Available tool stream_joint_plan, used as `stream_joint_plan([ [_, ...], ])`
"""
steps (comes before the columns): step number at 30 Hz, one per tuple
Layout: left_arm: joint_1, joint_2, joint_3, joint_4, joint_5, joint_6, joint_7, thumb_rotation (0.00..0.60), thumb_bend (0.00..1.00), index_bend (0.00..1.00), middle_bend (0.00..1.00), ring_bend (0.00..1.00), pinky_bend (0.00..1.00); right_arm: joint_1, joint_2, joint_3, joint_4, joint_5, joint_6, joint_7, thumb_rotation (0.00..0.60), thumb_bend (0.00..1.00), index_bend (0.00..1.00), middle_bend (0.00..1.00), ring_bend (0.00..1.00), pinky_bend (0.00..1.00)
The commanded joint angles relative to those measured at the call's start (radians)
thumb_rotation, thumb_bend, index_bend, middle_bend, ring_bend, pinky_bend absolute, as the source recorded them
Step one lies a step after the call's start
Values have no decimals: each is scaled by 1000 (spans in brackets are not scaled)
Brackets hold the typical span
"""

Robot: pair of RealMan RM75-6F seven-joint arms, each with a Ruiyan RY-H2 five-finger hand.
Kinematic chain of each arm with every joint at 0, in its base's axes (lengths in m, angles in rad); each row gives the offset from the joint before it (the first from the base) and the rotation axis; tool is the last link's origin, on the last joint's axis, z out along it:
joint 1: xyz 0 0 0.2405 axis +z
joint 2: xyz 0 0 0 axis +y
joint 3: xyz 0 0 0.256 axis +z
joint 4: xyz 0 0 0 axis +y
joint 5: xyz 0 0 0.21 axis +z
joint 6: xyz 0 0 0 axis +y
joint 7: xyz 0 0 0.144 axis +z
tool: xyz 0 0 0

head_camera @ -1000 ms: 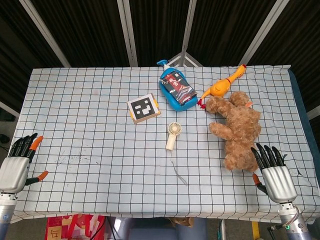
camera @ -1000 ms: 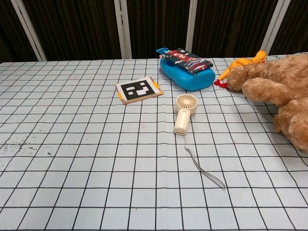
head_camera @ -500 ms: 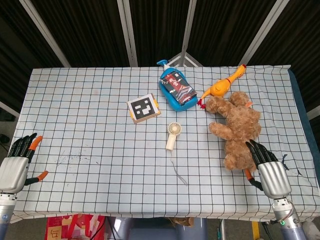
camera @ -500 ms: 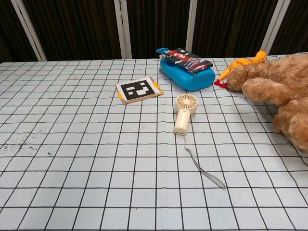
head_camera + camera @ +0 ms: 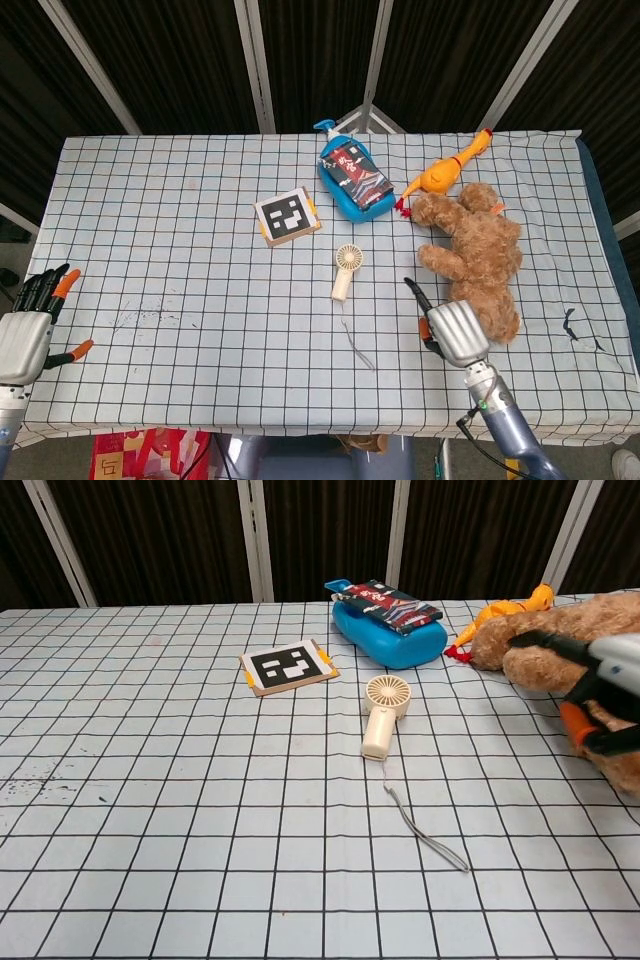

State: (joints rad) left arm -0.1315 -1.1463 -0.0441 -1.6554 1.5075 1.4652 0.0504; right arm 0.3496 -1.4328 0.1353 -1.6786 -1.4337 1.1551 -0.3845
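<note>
A brown teddy bear point(image 5: 478, 252) lies on its back at the right of the checked table, also large at the right edge of the chest view point(image 5: 570, 660). My right hand point(image 5: 453, 332) hovers at the bear's lower left leg with one finger pointing out and the others curled, holding nothing; in the chest view my right hand point(image 5: 603, 692) shows in front of the bear. Whether it touches the fur I cannot tell. My left hand point(image 5: 25, 330) hangs at the table's left front edge, fingers apart and empty, far from every object.
A cream handheld fan point(image 5: 345, 271) with a strap lies mid-table. Behind it are a marker card point(image 5: 288, 216), a blue pump bottle point(image 5: 350, 178) lying flat with a dark packet on it, and an orange rubber chicken point(image 5: 446, 171). A dark mark point(image 5: 578, 328) sits at the right front.
My right hand has swung left, from the bear's lower right side to beside its left leg, and now shows in the chest view. The left hand has barely moved.
</note>
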Motion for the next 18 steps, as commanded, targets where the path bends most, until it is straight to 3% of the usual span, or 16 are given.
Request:
stream_joint_plan([
  [1, 0, 3, 1, 0, 0, -4, -10, 600, 47, 0, 0, 0, 0, 95, -121, 39, 27, 172, -110, -178, 600, 755, 0, 814, 913, 914],
  [8, -3, 10, -1, -4, -9, -15, -24, 600, 47, 0, 0, 0, 0, 152, -194, 67, 63, 290, -137, -269, 600, 767, 0, 816, 917, 914],
  [18, -9, 21, -5, -7, -30, -36, -53, 600, 46, 0, 0, 0, 0, 230, -286, 113, 161, 415, -167, -297, 600, 767, 0, 816, 917, 914],
])
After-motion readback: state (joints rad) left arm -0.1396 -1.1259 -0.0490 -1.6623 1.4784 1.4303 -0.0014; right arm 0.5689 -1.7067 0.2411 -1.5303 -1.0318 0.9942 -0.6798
